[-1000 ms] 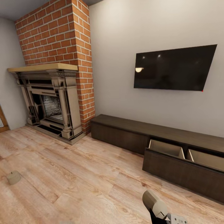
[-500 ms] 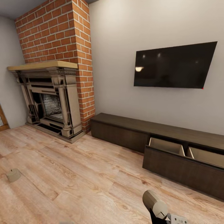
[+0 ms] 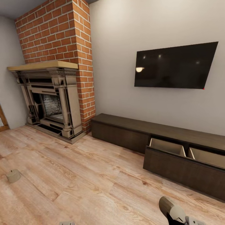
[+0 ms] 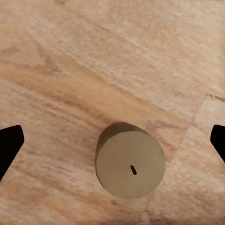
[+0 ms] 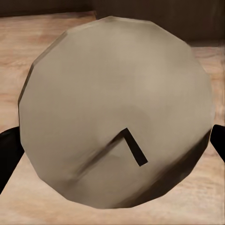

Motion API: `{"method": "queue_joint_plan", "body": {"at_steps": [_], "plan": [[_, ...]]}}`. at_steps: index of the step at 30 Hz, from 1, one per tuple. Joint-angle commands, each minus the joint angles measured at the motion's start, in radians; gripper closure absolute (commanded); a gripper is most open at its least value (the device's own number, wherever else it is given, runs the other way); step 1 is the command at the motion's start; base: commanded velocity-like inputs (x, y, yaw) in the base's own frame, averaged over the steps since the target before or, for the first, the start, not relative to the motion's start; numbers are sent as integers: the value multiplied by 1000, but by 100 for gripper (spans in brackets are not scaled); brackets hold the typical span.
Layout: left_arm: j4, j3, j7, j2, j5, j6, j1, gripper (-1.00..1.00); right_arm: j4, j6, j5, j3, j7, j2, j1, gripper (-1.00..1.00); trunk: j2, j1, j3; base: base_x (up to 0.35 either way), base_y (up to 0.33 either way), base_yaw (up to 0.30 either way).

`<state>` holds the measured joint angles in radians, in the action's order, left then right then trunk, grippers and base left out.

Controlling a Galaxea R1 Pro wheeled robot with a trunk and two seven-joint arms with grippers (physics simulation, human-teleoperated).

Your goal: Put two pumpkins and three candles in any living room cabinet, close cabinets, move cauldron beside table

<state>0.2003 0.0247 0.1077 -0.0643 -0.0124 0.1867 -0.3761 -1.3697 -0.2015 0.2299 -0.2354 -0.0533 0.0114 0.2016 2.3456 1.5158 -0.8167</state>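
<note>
At far left in my head view a candle sits upright on the wood floor, well apart from everything else. Behind it stands the fireplace under a pale mantel, set into a red brick chimney. Through my left wrist camera I look straight down on a candle standing on the floorboards, its dark wick on top; my left pincer is spread wide, a dark fingertip at each side of the picture, both well clear of the candle and touching nothing. Moving right, the cabinet runs low along the white wall from the chimney's foot, and a black TV hangs on the wall above it. The cabinet's right-hand drawer is pulled out, showing two pale beige compartments, both bare as far as I can see. At the bottom right of the head view my right arm carries another candle, tilted, just above the floor in front of the open drawer. In the right wrist camera that candle looms close, wick face toward the lens, and my right pincer is pinching it, dark fingertips showing at either side of it.
</note>
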Motion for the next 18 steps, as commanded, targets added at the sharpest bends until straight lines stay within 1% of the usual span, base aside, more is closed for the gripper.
{"method": "queue_joint_plan", "body": {"at_steps": [1,5,7,8,9,11,13,14,15,16,17,18], "plan": [[2,2,4,0,-1,7,0,-100,-2,-9,8,-4,-7,4,-2,100,0,0,-1,0,0,0],[2,2,3,0,-1,7,0,-100,-3,-16,4,-8,-7,13,-7,100,0,0,-1,0,0,0],[2,2,3,0,-1,7,0,-100,-2,-32,5,-9,-7,25,-7,100,0,0,-1,0,0,0],[2,2,3,0,-1,7,0,-100,-2,-40,8,-10,-7,39,-7,100,0,0,-1,0,0,0],[2,2,3,0,-1,6,0,-100,-1,-43,10,-10,-8,48,-7,100,0,0,-1,0,0,0],[2,3,3,0,-1,6,0,-100,1,-49,17,-11,-9,84,-4,100,0,0,-1,0,0,0],[2,2,2,0,-1,5,0,-100,3,-51,20,-17,-13,101,-2,100,0,0,-1,0,0,0],[2,2,2,0,-1,5,0,-100,3,-51,21,-33,-28,107,-1,100,0,0,-1,0,0,0],[2,2,1,0,-1,5,1,-100,3,-52,19,-126,-170,114,0,100,0,0,-1,0,0,0],[2,3,1,0,-1,4,2,-100,4,-52,15,-212,-302,116,1,100,0,0,-1,0,0,0],[2,3,1,0,-1,4,2,-100,4,-53,13,-241,-343,116,1,100,0,0,-1,0,0,0],[2,2,1,0,-1,4,2,-100,5,-52,10,-292,-416,116,1,100,0,0,-1,0,0,0]]}}
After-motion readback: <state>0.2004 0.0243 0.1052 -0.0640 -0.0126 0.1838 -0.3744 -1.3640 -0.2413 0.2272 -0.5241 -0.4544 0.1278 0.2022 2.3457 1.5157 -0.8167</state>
